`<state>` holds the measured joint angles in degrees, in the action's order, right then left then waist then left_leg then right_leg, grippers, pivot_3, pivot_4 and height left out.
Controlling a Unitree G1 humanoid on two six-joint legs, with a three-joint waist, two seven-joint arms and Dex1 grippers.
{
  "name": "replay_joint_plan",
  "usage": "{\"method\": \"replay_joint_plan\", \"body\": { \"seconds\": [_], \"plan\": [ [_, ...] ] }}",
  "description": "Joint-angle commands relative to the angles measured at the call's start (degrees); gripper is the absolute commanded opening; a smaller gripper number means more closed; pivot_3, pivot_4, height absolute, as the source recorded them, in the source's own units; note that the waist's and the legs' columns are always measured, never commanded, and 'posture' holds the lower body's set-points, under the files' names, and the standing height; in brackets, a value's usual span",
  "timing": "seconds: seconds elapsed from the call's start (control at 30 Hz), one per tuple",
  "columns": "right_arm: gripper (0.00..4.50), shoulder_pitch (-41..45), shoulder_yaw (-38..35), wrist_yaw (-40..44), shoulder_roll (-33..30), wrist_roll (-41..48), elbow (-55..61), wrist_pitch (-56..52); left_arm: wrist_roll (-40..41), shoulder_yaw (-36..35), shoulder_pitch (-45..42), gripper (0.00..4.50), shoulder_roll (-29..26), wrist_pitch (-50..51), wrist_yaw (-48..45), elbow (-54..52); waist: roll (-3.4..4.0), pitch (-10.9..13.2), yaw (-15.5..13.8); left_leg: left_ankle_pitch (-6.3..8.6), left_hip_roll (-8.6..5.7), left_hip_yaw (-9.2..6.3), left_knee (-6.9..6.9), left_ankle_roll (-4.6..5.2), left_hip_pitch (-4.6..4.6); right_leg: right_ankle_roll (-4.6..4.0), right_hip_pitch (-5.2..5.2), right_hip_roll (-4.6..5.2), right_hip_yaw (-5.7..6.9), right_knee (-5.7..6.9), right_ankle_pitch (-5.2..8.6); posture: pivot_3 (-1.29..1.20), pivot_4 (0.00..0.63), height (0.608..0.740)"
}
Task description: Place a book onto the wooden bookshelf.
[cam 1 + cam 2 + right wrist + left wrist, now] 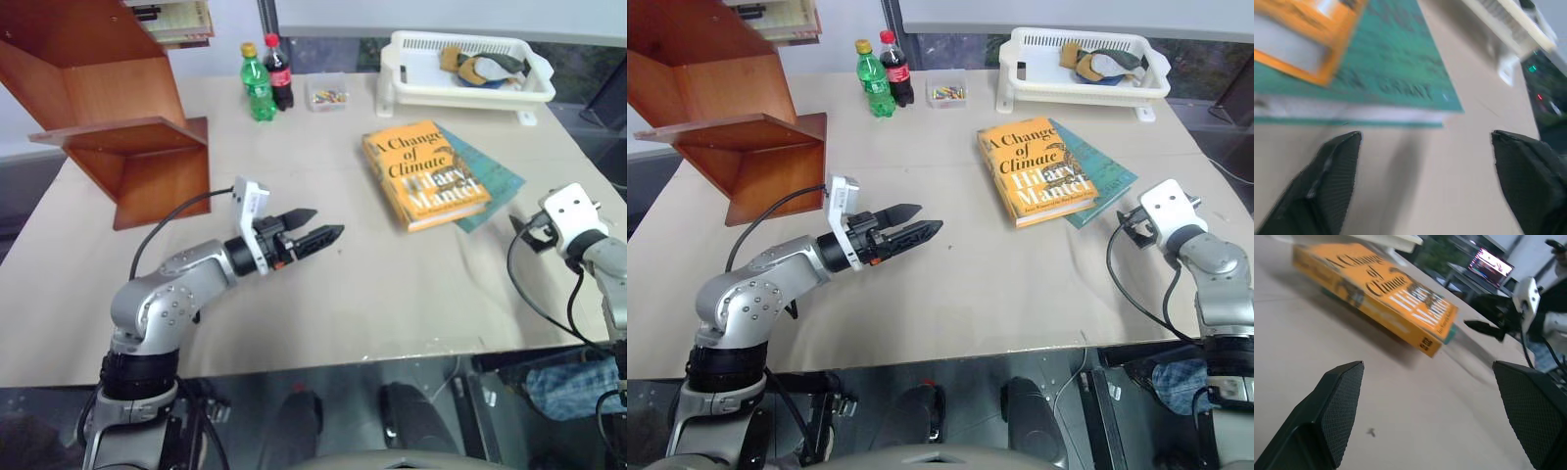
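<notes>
Your bench [323,294] carries everything, and the wooden bookshelf [118,117] stands at its far left corner, its slanted panels and flat ledge turned toward the middle so a book can be slid in from the open side. Its upper part runs out of the head views, so you cannot count the ledges above.

The white basket [460,83] sits along the far edge toward the right corner; what lies inside it is too jumbled to name.

The book [423,174] lies flat, cover up, right of centre toward the far edge, resting on a teal book [490,181] that it largely hides. Stacked like that, its edges stand clear of the bench, which I judge gives a finger room underneath.

Your left tool [309,235] hovers level over the bench's middle, pointed toward the book, fingers spread wide and holding nothing. Your right tool [1425,181] hangs near the right edge just short of the teal book, fingers apart and empty.

Two bottles [266,78] and a small clear box [326,95] stand by the far edge; the box's contents are unclear.
</notes>
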<state>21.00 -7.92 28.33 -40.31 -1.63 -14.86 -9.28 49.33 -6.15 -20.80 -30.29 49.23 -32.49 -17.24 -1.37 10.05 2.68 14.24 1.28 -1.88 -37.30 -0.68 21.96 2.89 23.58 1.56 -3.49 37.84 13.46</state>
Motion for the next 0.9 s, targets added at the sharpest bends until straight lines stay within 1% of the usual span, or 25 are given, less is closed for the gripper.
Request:
{"method": "replay_joint_plan", "body": {
  "seconds": [0.03,0.07,0.17,0.2,0.23,0.37,0.53,0.9],
  "plan": [
    [2.59,1.4,1.8,0.5,2.2,0.5,-0.8,-0.8,-1.1,-1.2,-0.3,4.50,-1.0,-1.8,-0.9,-1.6,0.00,0.0,-0.1,0.00,0.02,-0.02,0.00,0.00,0.00,0.00,0.00,-0.03,0.01,0.00,0.00,0.00,0.150,0.740],
    [2.29,1.5,2.1,0.5,2.7,0.5,-1.0,-0.9,-1.1,-1.5,-0.2,4.50,-1.0,-1.7,-0.8,-1.8,0.00,0.0,-0.2,0.00,0.03,-0.03,0.01,0.00,-0.01,-0.01,0.00,-0.05,0.02,0.01,0.00,0.00,0.150,0.740],
    [0.69,1.3,2.9,1.8,4.3,1.5,0.0,-1.7,-1.2,-2.9,1.4,4.50,-1.9,-1.9,-0.2,-3.1,0.01,0.0,-0.3,0.00,0.01,0.00,0.01,0.00,0.04,0.00,0.01,0.00,0.00,-0.02,0.00,0.00,0.150,0.740],
    [0.26,1.1,3.3,2.5,4.7,1.8,0.4,-1.9,-1.1,-3.4,2.0,4.50,-2.1,-1.9,0.0,-3.5,0.01,0.0,-0.3,0.00,-0.01,0.02,0.00,0.00,0.05,0.00,0.01,0.03,-0.01,-0.03,0.00,0.00,0.150,0.740],
    [0.05,0.9,3.6,3.0,5.2,2.1,1.0,-2.3,-0.9,-4.0,2.8,4.50,-2.4,-1.8,0.2,-4.0,0.01,0.0,-0.3,0.00,-0.02,0.02,0.00,0.00,0.08,0.01,0.03,0.06,-0.01,-0.06,0.00,0.00,0.150,0.740],
    [0.05,0.3,4.7,4.5,6.4,3.1,2.4,-2.4,-0.6,-5.1,4.7,4.50,-2.7,-1.7,0.7,-5.5,0.00,0.0,-0.4,0.00,-0.02,-0.04,0.01,0.00,0.12,0.01,0.03,0.08,0.08,-0.11,0.00,0.00,0.150,0.740],
    [0.05,-1.6,5.6,8.4,8.1,6.0,7.2,-2.7,-0.8,-5.7,5.6,4.50,-2.8,-1.8,0.9,-5.9,0.00,0.0,-0.4,0.00,-0.01,-0.08,0.01,0.00,0.12,0.01,0.02,0.08,0.14,-0.09,0.00,0.00,0.150,0.740],
    [0.05,-6.4,7.8,10.3,11.4,9.5,16.7,-5.4,-1.7,-5.7,5.9,4.50,-3.7,-2.3,0.3,-5.4,0.01,0.0,-0.4,0.00,-0.01,-0.09,0.00,0.00,0.12,0.01,0.02,0.07,0.15,-0.08,0.00,0.00,0.150,0.740]
  ]
}}
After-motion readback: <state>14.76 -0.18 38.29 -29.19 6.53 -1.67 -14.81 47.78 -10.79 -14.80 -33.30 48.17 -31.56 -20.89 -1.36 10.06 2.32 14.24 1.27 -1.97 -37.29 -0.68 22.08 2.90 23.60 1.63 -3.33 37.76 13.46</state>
